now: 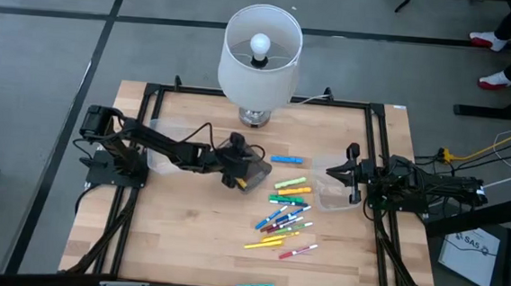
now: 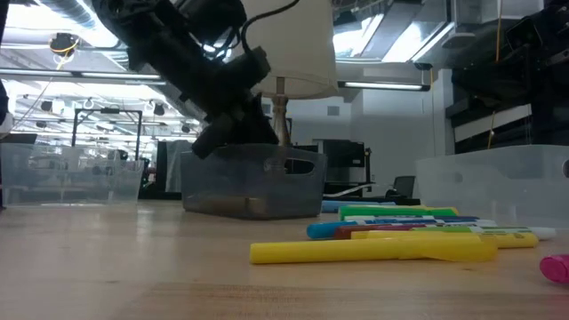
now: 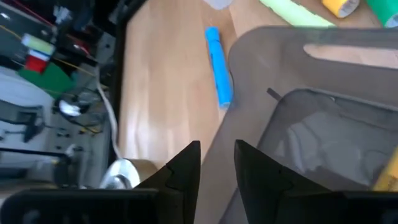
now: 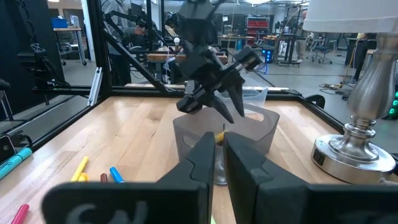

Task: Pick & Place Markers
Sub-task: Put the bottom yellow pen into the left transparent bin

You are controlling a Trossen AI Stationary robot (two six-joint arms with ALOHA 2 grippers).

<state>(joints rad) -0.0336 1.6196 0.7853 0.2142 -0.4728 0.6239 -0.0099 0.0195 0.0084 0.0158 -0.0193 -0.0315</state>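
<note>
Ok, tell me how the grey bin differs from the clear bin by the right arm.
The grey bin is smoky-tinted; the clear bin is colourless. The grey bin holds a yellow marker; no marker shows in the clear bin. The open left gripper hangs over the grey bin; the right gripper is held over the clear bin. Both are small tubs, upright.

Left gripper (image 1: 238,180) positioned over bin (image 1: 255,172) at table (image 1: 177,237) centre, in front of lamp (image 1: 260,58). Markers (image 1: 284,219) scattered right of and in front of bin; one marker (image 1: 287,159) set apart, between bin and second bin (image 1: 331,195). Right gripper (image 1: 333,173) held over second bin, at right.
</note>
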